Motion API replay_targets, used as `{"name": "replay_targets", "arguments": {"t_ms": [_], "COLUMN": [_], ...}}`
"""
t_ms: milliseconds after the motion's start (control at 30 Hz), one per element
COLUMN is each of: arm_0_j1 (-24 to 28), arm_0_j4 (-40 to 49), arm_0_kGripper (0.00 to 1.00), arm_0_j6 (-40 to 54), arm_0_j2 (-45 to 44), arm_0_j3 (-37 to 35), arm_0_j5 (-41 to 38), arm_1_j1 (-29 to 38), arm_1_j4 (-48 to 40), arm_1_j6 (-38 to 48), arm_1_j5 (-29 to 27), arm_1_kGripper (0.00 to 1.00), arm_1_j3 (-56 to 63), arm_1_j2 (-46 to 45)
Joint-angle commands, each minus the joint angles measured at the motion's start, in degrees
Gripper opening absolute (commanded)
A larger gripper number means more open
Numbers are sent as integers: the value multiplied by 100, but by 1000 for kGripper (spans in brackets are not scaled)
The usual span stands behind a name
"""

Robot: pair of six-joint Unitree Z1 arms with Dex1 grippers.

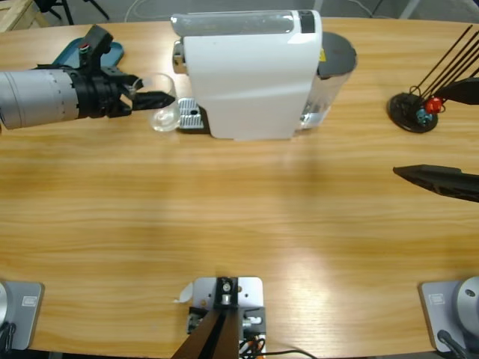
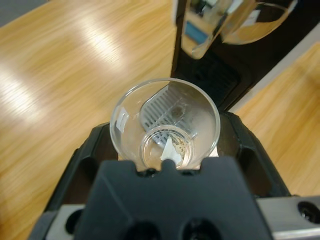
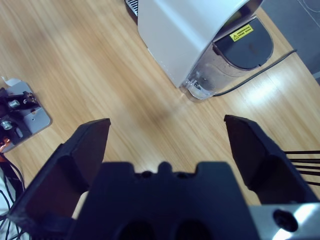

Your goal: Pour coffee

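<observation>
Glass held at the machine's drip tray

From above, our left gripper (image 1: 150,99) clamps a clear glass (image 1: 164,112) beside the white coffee machine (image 1: 247,75), near its spout. Along the left wrist, no coffee shows at the glass's bottom. Along the right wrist, our right gripper (image 3: 170,145) hangs spread and empty, standing clear.

Table (image 1: 239,224): wood w/ visible grain, smooth, semi-gloss, light glare patches. Machine (image 1: 247,75), upper centre of high view: white plastic, smooth, satin; clear plastic tank (image 3: 210,80) w/ dark matt lid behind. Drip grate (image 1: 191,114): ribbed shiny metal. Tumbler (image 2: 165,125): clear glass, glossy, reflective rim. Left gripper (image 2: 165,165) & right gripper (image 3: 170,145): black matt plastic. Left arm (image 1: 37,97): brushed silver-grey metal.
</observation>
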Motion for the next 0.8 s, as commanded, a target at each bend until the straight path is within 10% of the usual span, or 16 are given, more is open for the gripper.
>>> {"name": "replay_targets", "arguments": {"t_ms": [33,700,733,800], "arm_0_j1": [-117,-266,-268,-275], "arm_0_j4": [250,250,254,375], "arm_0_kGripper": [337,379,442,947], "arm_0_j6": [196,312,312,317], "arm_0_j2": [434,942,944,919], "arm_0_j3": [-337,-686,-679,-692], "arm_0_j5": [-77,-130,-128,-126], "arm_1_j1": [-31,-165,-165,-165], "arm_1_j4": [121,274,274,281], "arm_1_j6": [52,-10,-10,-10], "arm_1_j5": [81,98,98,98], "arm_1_kGripper": [996,991,991,991], "arm_1_j3": [263,282,282,279], "arm_1_j2": [-267,-428,-435,-435]}}
